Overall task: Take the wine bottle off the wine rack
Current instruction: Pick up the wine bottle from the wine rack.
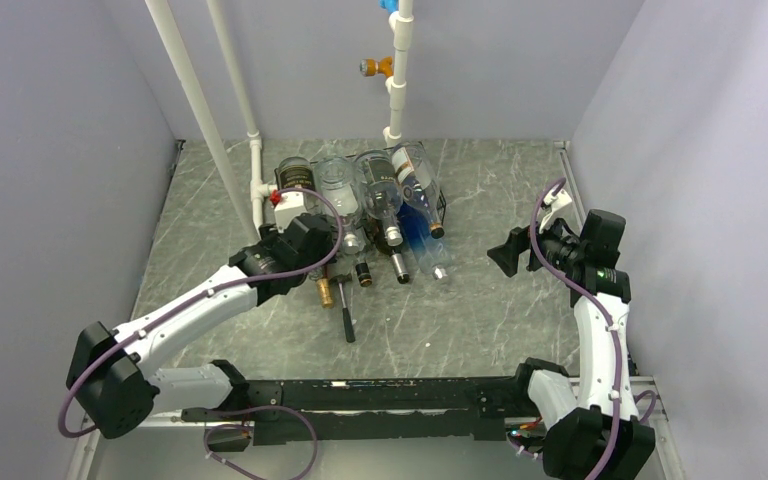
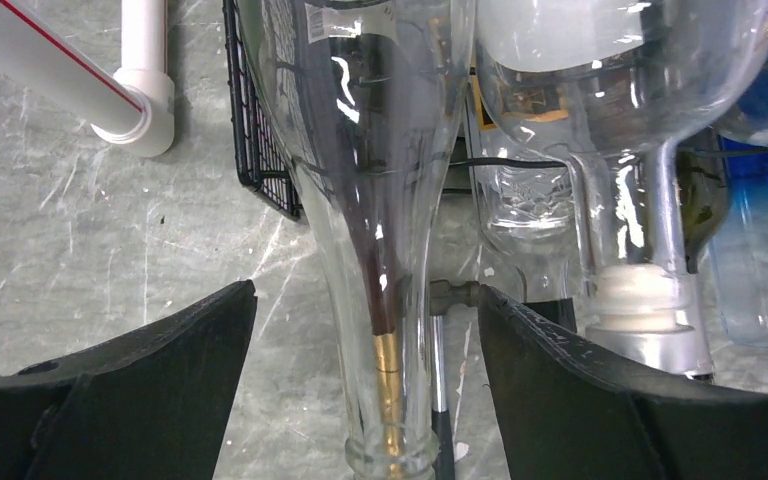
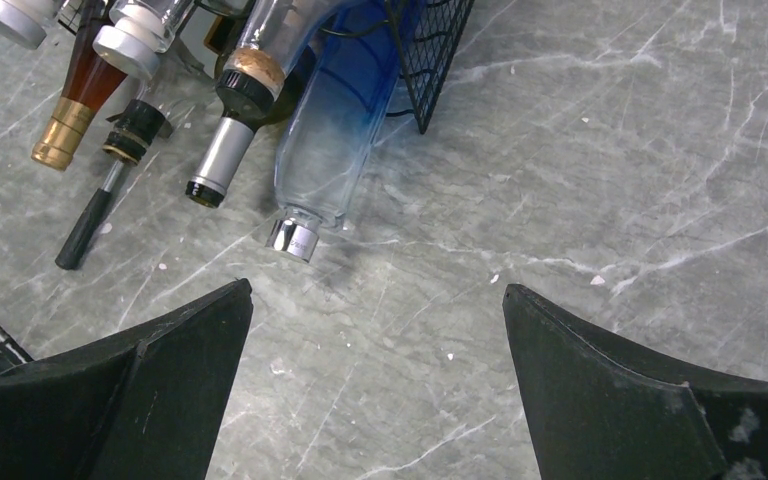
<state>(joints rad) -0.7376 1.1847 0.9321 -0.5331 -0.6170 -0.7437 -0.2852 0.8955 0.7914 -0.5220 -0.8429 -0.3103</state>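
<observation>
**A:** Where is the wine rack?

**B:** The grey marbled table (image 1: 480, 320) fills the floor of the booth. The black wire-mesh wine rack (image 3: 430, 50) stands toward its far side, near the back wall. Bottles lie on the rack on their sides, with their necks pointing back toward the arm bases.

**A:** And the wine bottle?

**B:** A clear glass wine bottle (image 2: 380, 180) lies just inside the rack's left mesh wall, and its slim neck reaches out past the rack's front. A darker neck shows through the glass. From the right wrist view that is an amber bottle's gold-foiled neck (image 3: 60, 140), lower down.

**A:** Are the fingers on it?

**B:** The left gripper (image 2: 365, 300) straddles the clear neck with its fingers spread, and a gap shows on each side. The right gripper (image 3: 376, 290) is spread wide over the table, right of the rack.

**A:** Can any writing be read?

**B:** No. A blue-and-white label (image 1: 415, 180) on the rack's top right bottle is too small to read.

**A:** What room is there?

**B:** A white pipe (image 2: 60, 60) stands just left of the rack. Open tabletop lies to its right, beyond a blue-tinted bottle (image 3: 325, 130) whose silver cap (image 3: 293, 238) is down near the table.
</observation>
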